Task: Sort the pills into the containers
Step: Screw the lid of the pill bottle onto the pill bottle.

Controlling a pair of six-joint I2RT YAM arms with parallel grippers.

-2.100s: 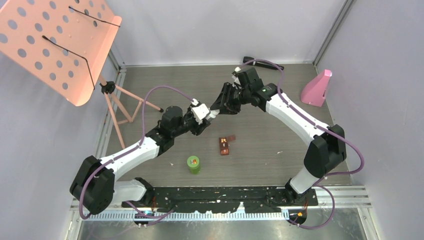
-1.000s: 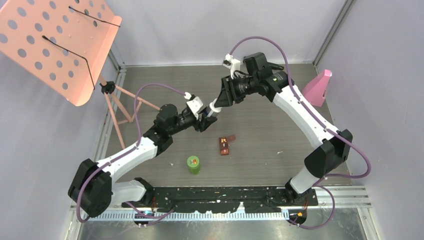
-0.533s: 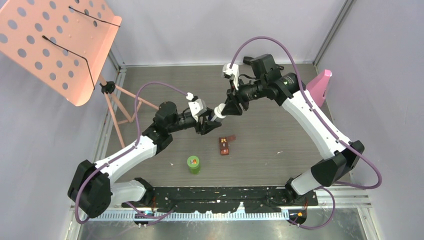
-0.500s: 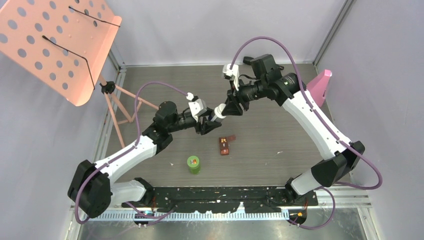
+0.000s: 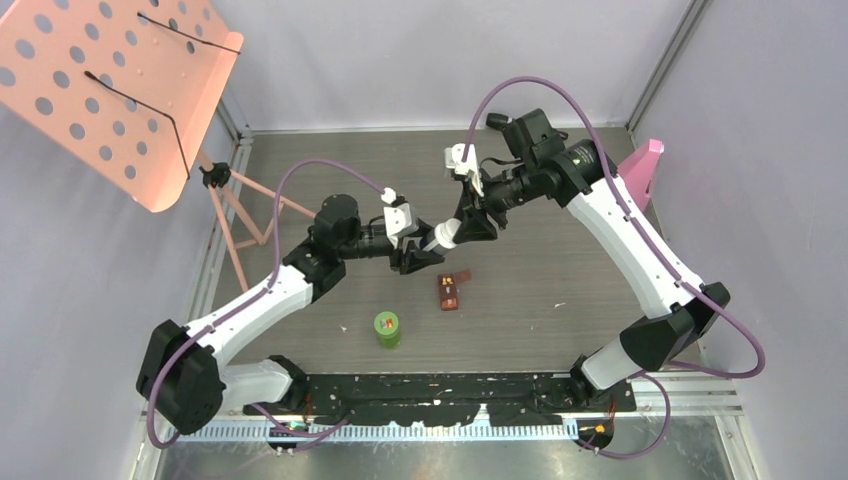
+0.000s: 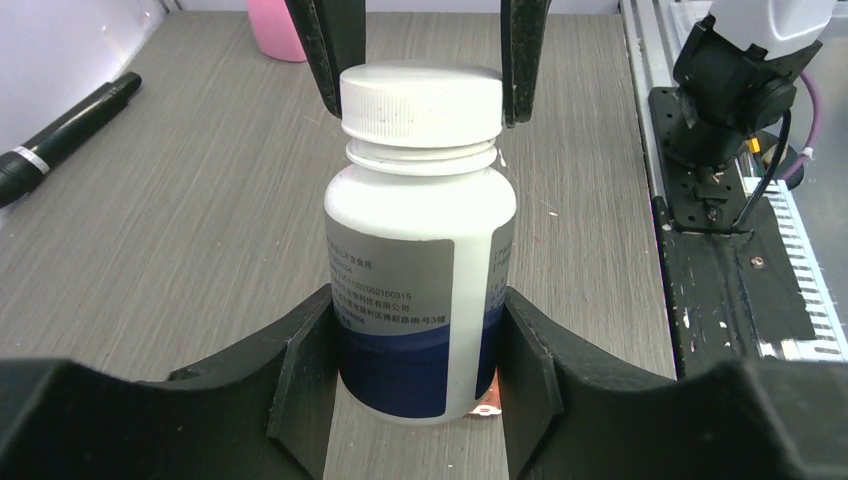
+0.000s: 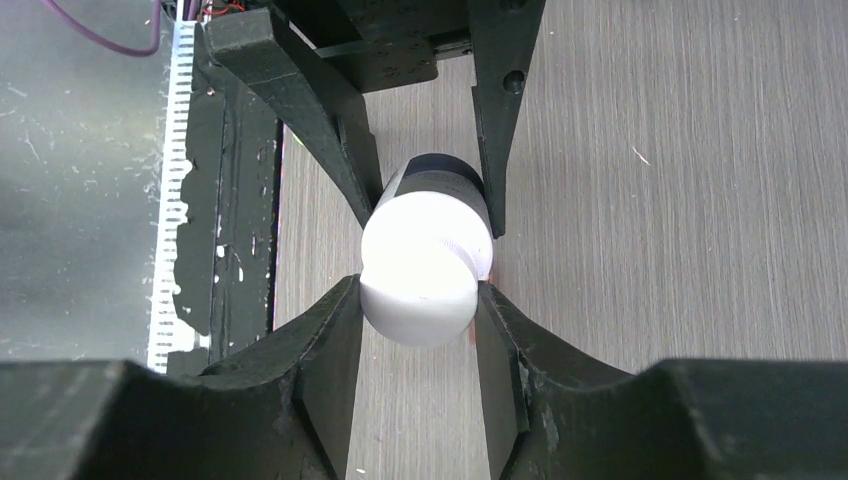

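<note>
The left gripper (image 6: 418, 345) squeezes the bottom of the white plastic pill bottle (image 6: 420, 260) with a grey and blue label, and the right gripper (image 7: 418, 320) squeezes its white round cap (image 7: 420, 270), so the bottle hangs in the air over the grey wooden table (image 5: 560, 270), near the small brown box (image 5: 452, 290).

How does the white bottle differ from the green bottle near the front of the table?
The white bottle is clamped by both grippers, left gripper on its body, right gripper on its cap; the green bottle stands free on the table. The white bottle lies tilted sideways; the green bottle stands upright. Both have their caps on.
</note>
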